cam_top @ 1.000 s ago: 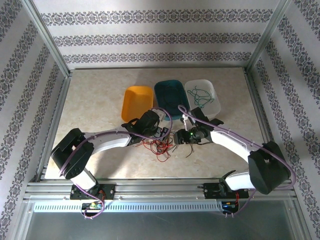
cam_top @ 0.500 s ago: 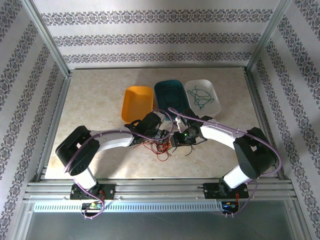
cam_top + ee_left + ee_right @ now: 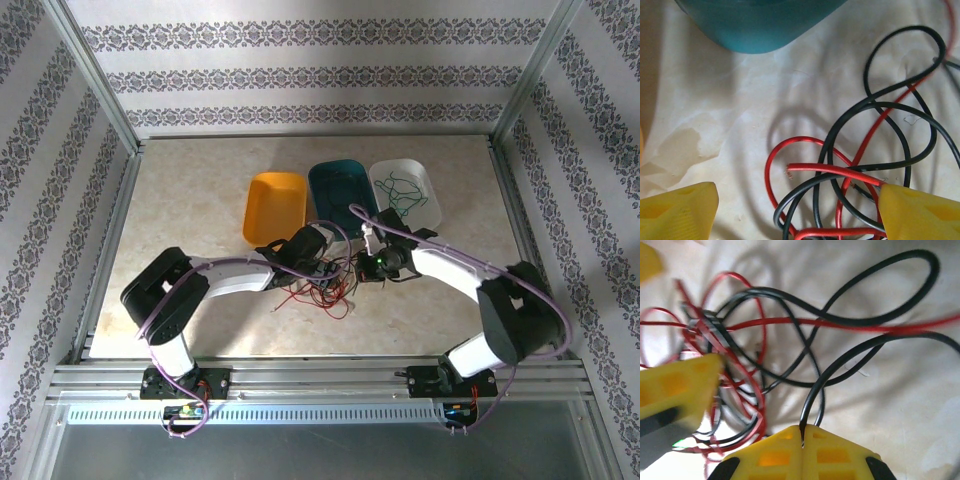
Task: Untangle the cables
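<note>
Beige marble-look tabletop (image 3: 190,200) here, grey patterned wallpaper (image 3: 320,75) on all sides. We've got an orange bin (image 3: 274,205), teal bin (image 3: 340,188) and white bin (image 3: 420,212) in the upper middle of the top view. Our cables (image 3: 322,292) sit in a red-and-black tangle just below the teal bin. The left gripper (image 3: 799,200) is spread wide, with loops lying between its fingers. The right gripper (image 3: 802,430) is pinched tight on a black cable (image 3: 850,357) at the bottom centre.
</note>
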